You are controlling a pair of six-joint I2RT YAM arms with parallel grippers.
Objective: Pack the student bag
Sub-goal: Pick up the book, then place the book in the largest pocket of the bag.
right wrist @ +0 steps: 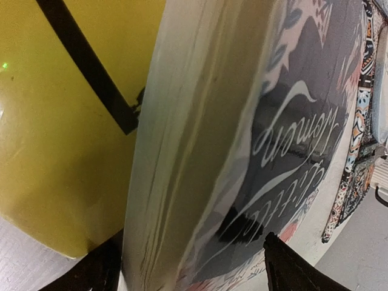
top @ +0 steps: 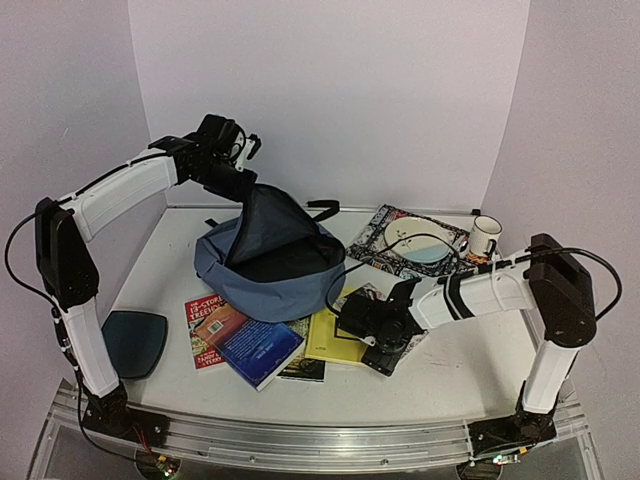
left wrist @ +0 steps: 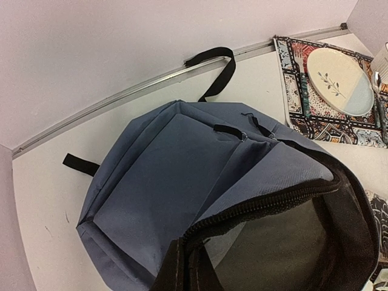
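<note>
Student bag (top: 275, 275): centre-left on the table (top: 470, 355), mouth open, dark lining (left wrist: 273, 248) showing, top edge raised.
Left gripper (top: 243, 188): at the bag's 11 o'clock, fingers pinched on its zipper rim (left wrist: 267, 203).
Right gripper (top: 375, 330): at the bag's 4 o'clock, fingers closed on a floral paperback (right wrist: 242, 139), one per face.
Yellow book (right wrist: 54, 121): under the paperback.
</note>
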